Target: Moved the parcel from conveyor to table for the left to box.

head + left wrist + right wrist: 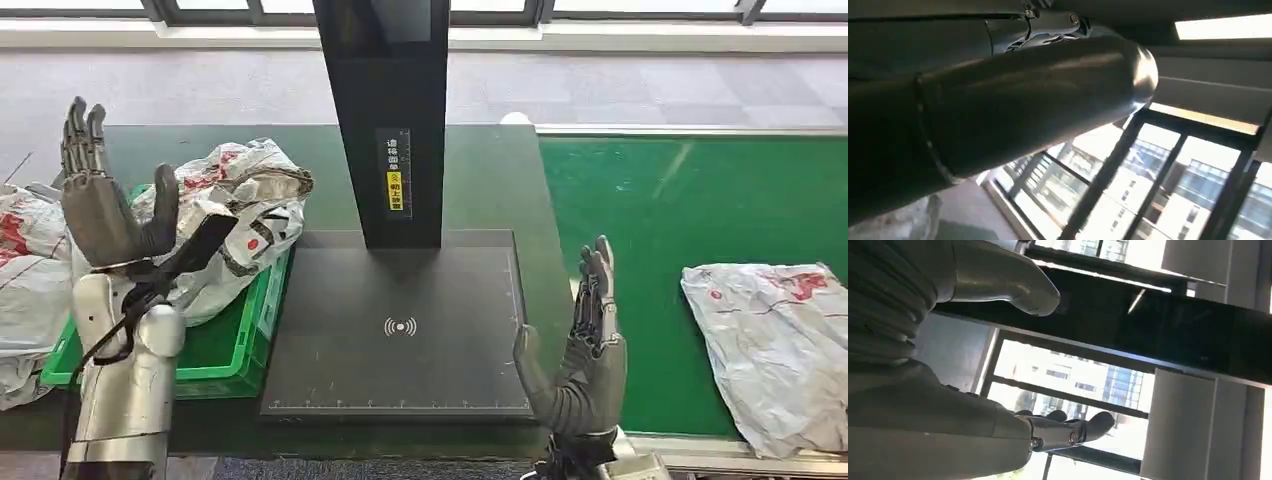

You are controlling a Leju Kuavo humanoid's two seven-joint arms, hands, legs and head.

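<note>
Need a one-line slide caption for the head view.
Both hands, left and right, raised open beside scanner plate; parcel waits on conveyor.

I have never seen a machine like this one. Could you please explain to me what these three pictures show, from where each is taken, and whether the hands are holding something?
This is a humanoid robot with two silver arms. The wide picture comes from a camera on its head, looking down. Its grey left hand and grey right hand are both raised, fingers apart, holding nothing.

Between them lies a flat black scanning plate with a black upright post. On the green conveyor belt lies a crumpled grey plastic parcel with red print. A green plastic crate holds similar parcels.

The other two pictures come from cameras at the wrists. They look upward past the hands at windows and buildings.
</note>
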